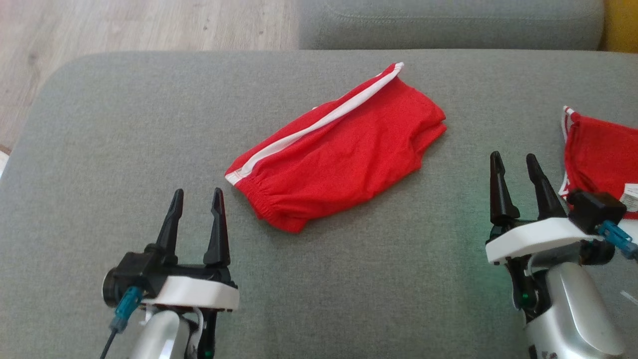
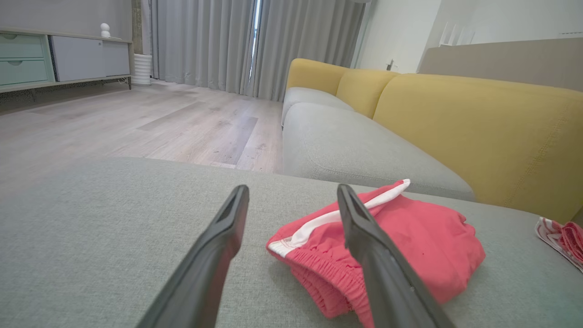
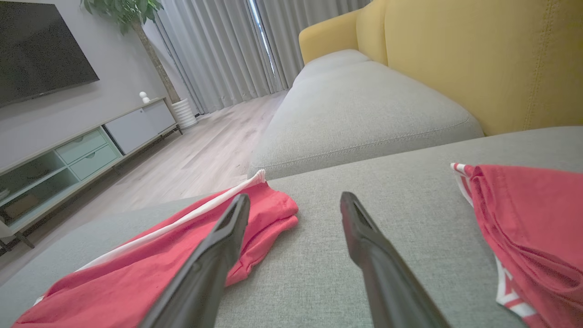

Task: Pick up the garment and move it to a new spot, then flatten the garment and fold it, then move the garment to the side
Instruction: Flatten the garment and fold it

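The garment (image 1: 339, 149), red shorts with a white side stripe and an elastic waistband, lies folded in a compact bundle in the middle of the grey cushion (image 1: 124, 124). My left gripper (image 1: 198, 192) stands open just to the left of the waistband end, nothing between its fingers. In the left wrist view the garment (image 2: 410, 241) lies right of and behind the left gripper (image 2: 292, 189). My right gripper (image 1: 513, 156) is open to the right of the bundle, apart from it. From the right wrist the garment (image 3: 136, 273) shows at the lower left of the right gripper (image 3: 295, 197).
A second red garment with white trim (image 1: 603, 154) lies at the cushion's right edge, close beside my right wrist. A further grey seat cushion (image 1: 448, 22) and the yellow sofa back (image 2: 478, 132) lie beyond. Wooden floor (image 1: 124, 25) is past the cushion's left and far edges.
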Robot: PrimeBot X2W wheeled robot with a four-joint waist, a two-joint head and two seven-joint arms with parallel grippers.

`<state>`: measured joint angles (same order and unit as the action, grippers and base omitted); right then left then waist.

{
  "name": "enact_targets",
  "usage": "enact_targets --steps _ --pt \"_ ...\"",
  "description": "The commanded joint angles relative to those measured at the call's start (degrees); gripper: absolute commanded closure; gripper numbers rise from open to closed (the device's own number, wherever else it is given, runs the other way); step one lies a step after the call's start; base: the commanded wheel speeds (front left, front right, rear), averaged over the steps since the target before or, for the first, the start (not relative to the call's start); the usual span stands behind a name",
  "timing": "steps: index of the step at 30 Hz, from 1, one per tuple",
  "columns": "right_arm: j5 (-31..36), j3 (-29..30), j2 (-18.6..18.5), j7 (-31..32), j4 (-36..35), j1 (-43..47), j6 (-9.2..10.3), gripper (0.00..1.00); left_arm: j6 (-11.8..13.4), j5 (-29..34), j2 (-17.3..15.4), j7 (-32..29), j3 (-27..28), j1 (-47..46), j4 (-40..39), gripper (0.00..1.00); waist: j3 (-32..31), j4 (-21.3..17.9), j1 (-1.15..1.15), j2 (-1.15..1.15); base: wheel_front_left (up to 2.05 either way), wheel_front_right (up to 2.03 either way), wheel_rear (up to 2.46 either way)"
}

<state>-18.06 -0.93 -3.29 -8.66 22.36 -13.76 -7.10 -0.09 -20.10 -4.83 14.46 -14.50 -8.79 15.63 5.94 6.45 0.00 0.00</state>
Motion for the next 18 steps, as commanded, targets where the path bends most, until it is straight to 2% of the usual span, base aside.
enact_targets --steps 1,7,13,18 --pt "-0.1 -1.1 0.4 0.3 -2.3 -1.6 -0.39 0.00 -0.6 1.0 0.2 0.5 2.8 -1.3 -1.5 0.00 0.8 0.4 0.00 0.00 0.00 0.00 0.00" --pt "-6.0 -0.7 0.4 4.5 -0.8 -4.4 -0.39 0.00 -1.9 2.3 0.9 0.5 3.0 -2.5 -1.1 0.00 3.4 1.8 0.00 0.00 0.00 0.00 0.00" --pt "-16.5 0.3 0.4 12.4 4.8 -9.8 -0.39 0.00 -3.1 2.9 1.6 0.5 2.2 -4.7 -0.2 0.00 7.1 5.0 0.00 0.00 0.00 0.00 0.00" --pt "-21.2 2.5 0.4 16.7 10.1 -14.8 -0.39 0.00 -3.5 2.8 1.8 0.5 1.1 -6.6 0.8 0.00 10.2 8.4 0.00 0.00 0.00 0.00 0.00"
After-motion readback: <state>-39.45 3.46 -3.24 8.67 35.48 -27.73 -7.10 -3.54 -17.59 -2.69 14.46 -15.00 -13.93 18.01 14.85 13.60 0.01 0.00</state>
